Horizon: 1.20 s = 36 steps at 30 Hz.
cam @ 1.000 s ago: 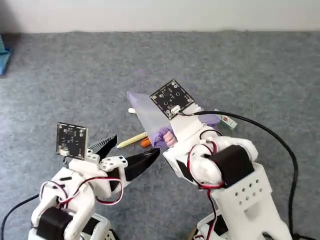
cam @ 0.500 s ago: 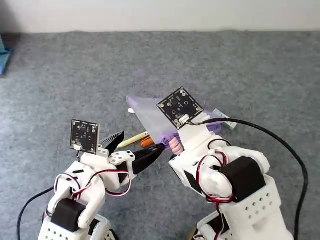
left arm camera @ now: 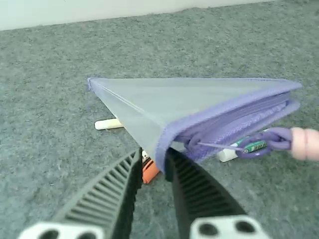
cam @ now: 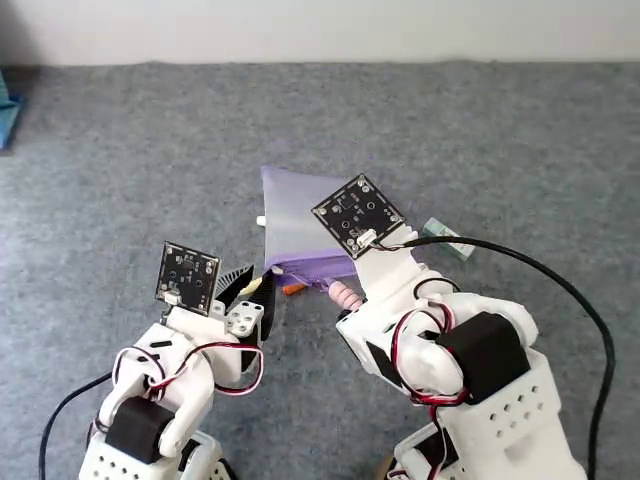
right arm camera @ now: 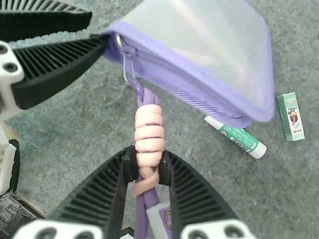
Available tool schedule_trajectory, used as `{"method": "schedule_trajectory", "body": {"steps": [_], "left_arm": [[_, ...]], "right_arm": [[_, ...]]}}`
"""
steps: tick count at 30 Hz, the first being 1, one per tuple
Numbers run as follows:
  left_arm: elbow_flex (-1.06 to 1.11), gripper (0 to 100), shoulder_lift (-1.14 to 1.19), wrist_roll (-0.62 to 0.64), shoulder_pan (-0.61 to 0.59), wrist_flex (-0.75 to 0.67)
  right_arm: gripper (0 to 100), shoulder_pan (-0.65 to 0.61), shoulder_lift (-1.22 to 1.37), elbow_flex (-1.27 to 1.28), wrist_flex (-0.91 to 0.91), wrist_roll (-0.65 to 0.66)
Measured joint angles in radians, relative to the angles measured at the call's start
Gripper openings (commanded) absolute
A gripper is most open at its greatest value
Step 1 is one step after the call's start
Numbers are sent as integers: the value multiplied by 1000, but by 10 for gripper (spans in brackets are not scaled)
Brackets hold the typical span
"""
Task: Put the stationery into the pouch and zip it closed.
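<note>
Left end effector (left arm camera: 152, 160) advanced, pinching translucent purple pouch (left arm camera: 199, 97) corner, right end effector (right arm camera: 148, 162) clamping pink zipper pull (right arm camera: 148, 130)

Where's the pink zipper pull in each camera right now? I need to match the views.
High view: pink pull just below the near edge of the pouch.
Left wrist view: pink pull just off the zip end of the pouch.
Right wrist view: pink pull clamped in the right gripper.
Shared landmark: the purple pouch.
</note>
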Motion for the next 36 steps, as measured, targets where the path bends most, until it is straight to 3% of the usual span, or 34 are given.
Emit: {"method": "schedule_trajectory", "body": {"steps": [8,13,23,36], "left_arm": [[2,12,0,-3,0,0],[2,12,0,-3,0,0],[2,12,0,-5,0,-2],[2,15,0,-6,6,-2]], "right_arm": [[7,25,-48,0,0,110],[7,181,-101,0,9,140],[7,512,-213,-2,11,327],[7,713,-293,-2,11,362]]}}
